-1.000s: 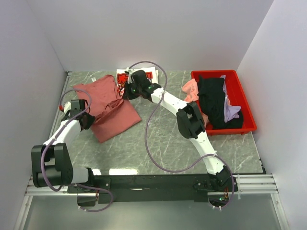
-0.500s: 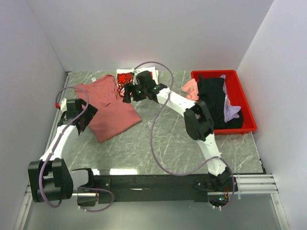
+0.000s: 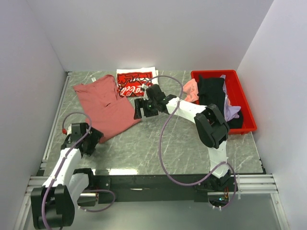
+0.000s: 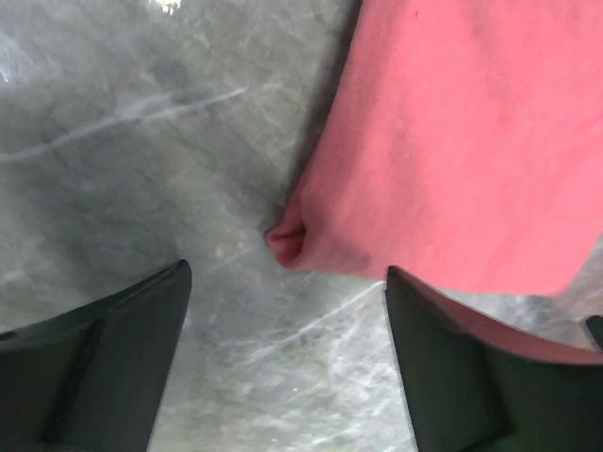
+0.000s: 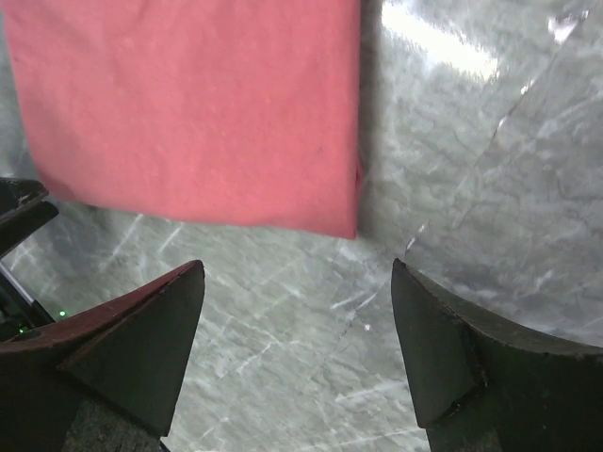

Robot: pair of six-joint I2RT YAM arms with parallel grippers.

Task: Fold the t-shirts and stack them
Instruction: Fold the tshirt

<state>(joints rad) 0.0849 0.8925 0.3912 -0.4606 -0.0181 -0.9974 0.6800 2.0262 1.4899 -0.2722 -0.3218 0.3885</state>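
In the red plastic bin (image 3: 206,73), far right, a black cloth tee (image 3: 212,97) hides most of the lavender tee (image 3: 232,111) and pink tee (image 3: 190,89). Both wrist views crop the dusty-rose short-sleeved tee (image 4: 471,141).

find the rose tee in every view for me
top external: rose tee lies left of centre.
left wrist: rose tee fills the upper right.
right wrist: rose tee fills the upper left.
shared landmark: grey marble table under it in all three.

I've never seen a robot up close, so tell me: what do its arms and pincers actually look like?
The left arm and right arm are white tubes joined by chunky black joints. A thin purple cable loops loosely along each. The left pincer and right pincer each have two broad, dark, wedge-shaped fingers.
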